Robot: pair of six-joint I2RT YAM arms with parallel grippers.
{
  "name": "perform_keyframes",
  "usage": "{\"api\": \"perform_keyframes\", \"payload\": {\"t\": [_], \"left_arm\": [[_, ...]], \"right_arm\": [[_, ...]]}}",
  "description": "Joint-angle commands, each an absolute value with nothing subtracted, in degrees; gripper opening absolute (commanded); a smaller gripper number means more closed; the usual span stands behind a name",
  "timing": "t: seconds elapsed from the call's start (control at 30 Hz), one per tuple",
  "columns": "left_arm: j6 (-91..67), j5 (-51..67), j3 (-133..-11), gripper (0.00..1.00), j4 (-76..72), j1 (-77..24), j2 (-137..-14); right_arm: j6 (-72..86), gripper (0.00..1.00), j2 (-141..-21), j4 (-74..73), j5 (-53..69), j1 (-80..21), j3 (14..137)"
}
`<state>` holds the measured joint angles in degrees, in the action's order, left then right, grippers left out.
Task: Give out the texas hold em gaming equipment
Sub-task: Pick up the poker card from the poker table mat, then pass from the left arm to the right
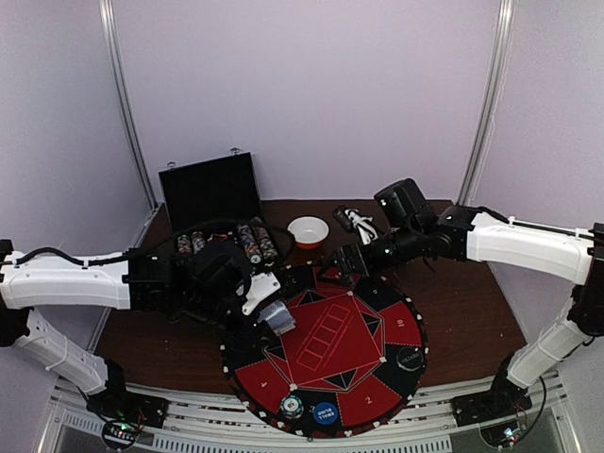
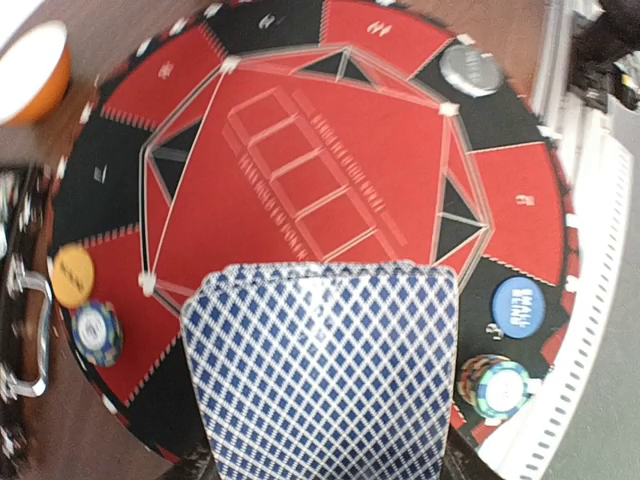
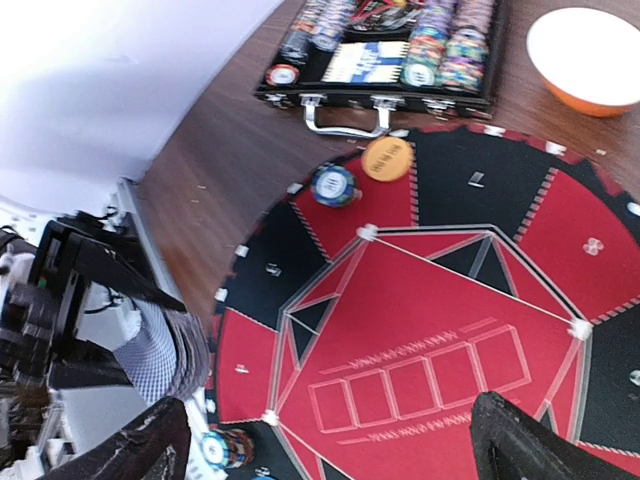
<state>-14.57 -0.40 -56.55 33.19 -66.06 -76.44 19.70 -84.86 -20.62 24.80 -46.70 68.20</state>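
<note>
One deck of cards (image 1: 276, 317) is pinched in the left claw (image 1: 267, 308) over the left side of the round mat (image 1: 377, 326), while the right claw (image 1: 345, 263) hangs above the mat's far edge. An open briefcase (image 1: 209, 189) and a white bowl (image 1: 309, 230) sit on the worktop (image 1: 472, 302) beyond. From the left wrist, the deck's blue-checked back fills the lower picture and hides the fingers gripping it. Past it, a chip stack (image 2: 495, 386) and a blue disc (image 2: 518, 305) lie at the mat's near edge, and a second chip stack (image 2: 97, 333) with an orange disc (image 2: 73, 275) lies at its far-left edge by the briefcase. From the right wrist, that claw's fingers are spread wide with nothing between them, above the mat. Chips look set out at some seats, though blur may hide others, so dealing cards seems the step in hand. Next, the right claw would need to reach the deck, take the top card alone and lay it at a seat.
</note>
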Motion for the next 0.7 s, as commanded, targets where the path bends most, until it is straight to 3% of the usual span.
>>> {"api": "perform_keyframes", "payload": {"t": [0.0, 0.43, 0.67], "left_arm": [[-5.4, 2.8, -62.0, 0.42, 37.8, -66.4, -77.5], [-0.5, 1.4, -66.6, 0.41, 39.4, -66.4, -79.5], [0.0, 0.2, -67.4, 0.41, 39.3, -66.4, -79.6]], "right_arm": [[23.1, 1.00, -87.7, -11.6, 36.8, -45.9, 67.3], [32.0, 0.98, -93.2, 4.2, 46.7, -49.6, 62.4], [38.3, 0.90, -97.2, 12.8, 50.5, -50.8, 63.3]]}}
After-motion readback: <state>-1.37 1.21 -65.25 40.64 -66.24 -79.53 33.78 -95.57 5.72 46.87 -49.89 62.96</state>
